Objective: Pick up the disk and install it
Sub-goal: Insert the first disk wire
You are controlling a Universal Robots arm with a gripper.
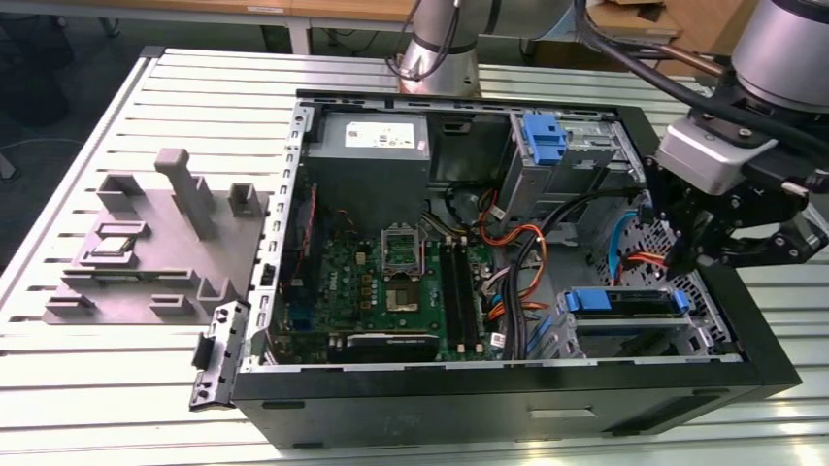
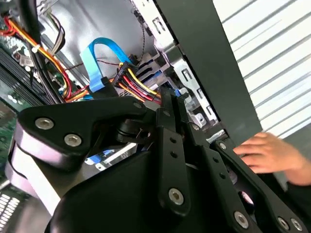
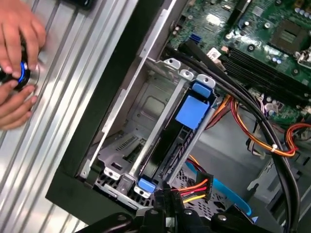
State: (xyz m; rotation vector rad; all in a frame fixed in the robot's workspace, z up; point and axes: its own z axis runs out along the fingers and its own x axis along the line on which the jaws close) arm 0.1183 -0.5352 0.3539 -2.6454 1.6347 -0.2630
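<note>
Black gripper [image 1: 725,248] hangs low at the open computer case's [image 1: 518,383] drive end, fingers closed on a power cable. Just beside it, the disk [image 3: 182,131] sits seated in the drive cage [image 3: 146,104]. Around the case lies a slatted aluminium table [image 1: 78,374], where a person's hands [image 3: 17,58] rest.

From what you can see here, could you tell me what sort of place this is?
Probably a robotics lab or test bench: an open computer case lies on a slotted aluminium table, beside a grey fixture block, with a hand on a button.
</note>
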